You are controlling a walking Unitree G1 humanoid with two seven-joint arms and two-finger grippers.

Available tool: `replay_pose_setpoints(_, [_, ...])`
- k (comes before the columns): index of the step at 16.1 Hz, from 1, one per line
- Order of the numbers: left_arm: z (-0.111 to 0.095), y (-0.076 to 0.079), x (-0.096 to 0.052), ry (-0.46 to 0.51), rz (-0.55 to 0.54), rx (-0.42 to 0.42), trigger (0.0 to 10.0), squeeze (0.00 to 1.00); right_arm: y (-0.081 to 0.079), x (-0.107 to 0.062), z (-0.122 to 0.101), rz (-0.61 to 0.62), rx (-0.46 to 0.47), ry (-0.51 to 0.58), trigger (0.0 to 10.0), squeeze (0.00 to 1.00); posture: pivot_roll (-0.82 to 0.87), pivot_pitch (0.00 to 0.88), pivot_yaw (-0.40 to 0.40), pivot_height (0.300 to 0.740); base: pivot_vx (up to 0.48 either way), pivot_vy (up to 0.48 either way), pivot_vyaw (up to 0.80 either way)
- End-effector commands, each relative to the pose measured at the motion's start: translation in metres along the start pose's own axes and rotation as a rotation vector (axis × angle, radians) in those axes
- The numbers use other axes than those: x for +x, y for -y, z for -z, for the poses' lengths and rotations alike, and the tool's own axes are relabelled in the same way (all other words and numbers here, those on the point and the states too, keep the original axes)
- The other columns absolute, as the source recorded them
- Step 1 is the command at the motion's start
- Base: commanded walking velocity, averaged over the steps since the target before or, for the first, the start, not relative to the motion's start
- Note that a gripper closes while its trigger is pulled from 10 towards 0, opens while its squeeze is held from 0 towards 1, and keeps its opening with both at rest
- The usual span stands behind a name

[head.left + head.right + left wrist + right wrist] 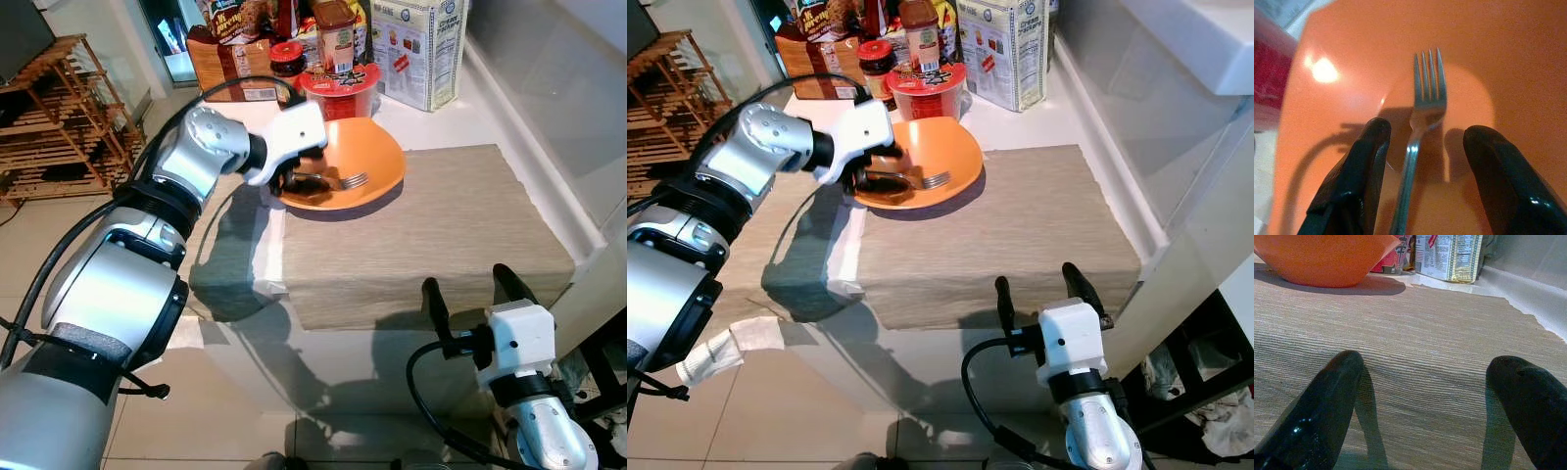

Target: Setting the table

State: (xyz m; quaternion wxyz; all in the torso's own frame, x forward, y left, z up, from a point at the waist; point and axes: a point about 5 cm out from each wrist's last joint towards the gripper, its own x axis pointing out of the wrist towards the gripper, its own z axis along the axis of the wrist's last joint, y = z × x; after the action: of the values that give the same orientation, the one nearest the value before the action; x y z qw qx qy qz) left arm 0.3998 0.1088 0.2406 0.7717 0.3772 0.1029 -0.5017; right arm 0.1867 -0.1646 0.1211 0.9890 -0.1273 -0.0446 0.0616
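An orange bowl (pixel 377 157) sits at the far left corner of a beige woven placemat (pixel 441 235). A silver fork (pixel 351 180) lies inside the bowl, tines pointing right. My left gripper (pixel 299 181) reaches into the bowl from the left. In the left wrist view the fork (pixel 1427 98) runs between the two spread fingers of the open left gripper (pixel 1425 132), and neither finger touches the handle. My right gripper (pixel 468 284) stands open over the placemat's near edge with nothing between its fingers (pixel 1327 401).
Behind the bowl stand a red lidded cup (pixel 338 88), a white carton (pixel 416 49) and several jars and packets. A white ledge (pixel 549 147) borders the table on the right. A wooden rack (pixel 59 108) stands on the floor to the left.
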Motion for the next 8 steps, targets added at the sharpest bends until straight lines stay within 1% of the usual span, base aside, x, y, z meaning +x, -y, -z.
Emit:
replay_pose_setpoints(1, [0.0006,-0.0020,-0.0024,-0.040,0.012,0.010,10.0,0.00,-0.0024,-0.0009,-0.0009,-0.019,0.015,-0.007,10.0,0.00,-0.26,0.074,0.148,0.722,0.000,0.000,0.00])
replay_pose_setpoints(5, [0.0062,-0.0013,-0.0004,-0.099,0.018,-0.030,10.0,0.00,-0.0009,0.0011,-0.0018,-0.026,0.012,-0.009,10.0,0.00,-0.26,0.072,0.142,0.722,0.000,0.000,0.00])
replay_pose_setpoints(8, [0.0012,-0.0043,0.0001,-0.093,0.000,-0.061,10.0,0.00,-0.0006,0.0020,-0.0014,-0.027,0.011,-0.007,10.0,0.00,-0.26,0.063,0.147,0.722,0.000,0.000,0.00])
